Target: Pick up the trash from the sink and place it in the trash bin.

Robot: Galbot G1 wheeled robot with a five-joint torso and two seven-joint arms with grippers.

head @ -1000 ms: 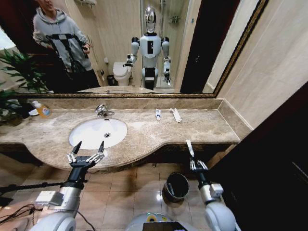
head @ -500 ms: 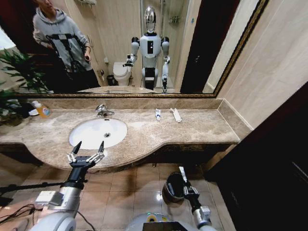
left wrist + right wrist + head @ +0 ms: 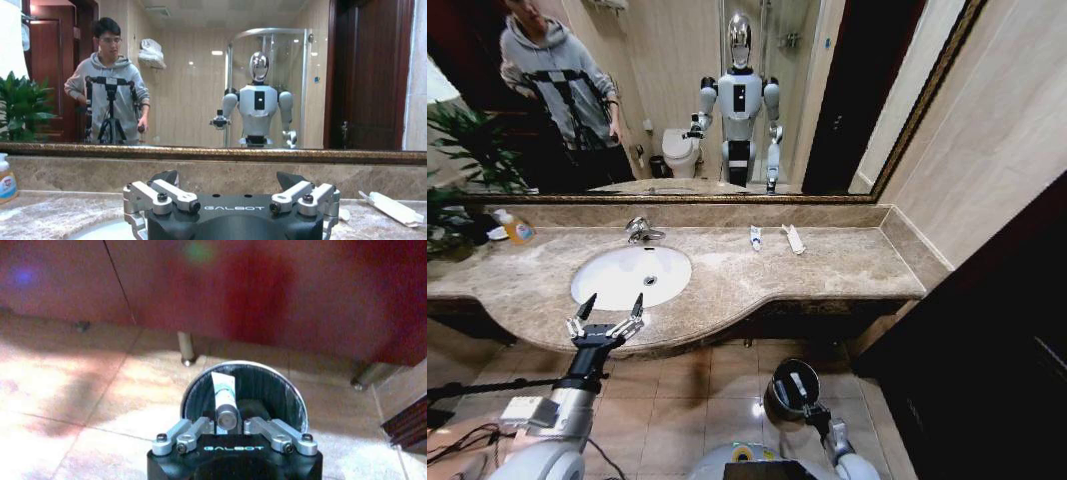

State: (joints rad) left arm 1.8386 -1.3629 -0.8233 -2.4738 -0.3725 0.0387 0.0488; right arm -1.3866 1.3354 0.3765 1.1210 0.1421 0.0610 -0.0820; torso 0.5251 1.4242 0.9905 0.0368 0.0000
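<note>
My right gripper [image 3: 808,400] hangs low over the floor, shut on a small white tube [image 3: 797,383] of trash. It holds the tube right above the open mouth of the round black trash bin [image 3: 774,398]. In the right wrist view the tube [image 3: 223,387] sticks out from between the fingers [image 3: 200,427] over the bin [image 3: 189,392]. The white oval sink [image 3: 612,285] lies in the marble counter. My left gripper [image 3: 612,303] stands open at the counter's front edge, before the basin. A blue-capped tube [image 3: 755,237] and a flat white packet [image 3: 793,239] lie on the counter to the basin's right.
A chrome tap [image 3: 639,230] stands behind the basin and an orange-labelled soap bottle [image 3: 517,228] at the far left. A potted plant [image 3: 462,150] fills the left corner. Dark cabinet legs [image 3: 187,347] stand on the tiled floor beside the bin. A dark wooden panel [image 3: 987,330] rises on the right.
My right gripper has come down with the white tube from the counter's front edge to just over the bin's mouth. The left gripper has not moved.
</note>
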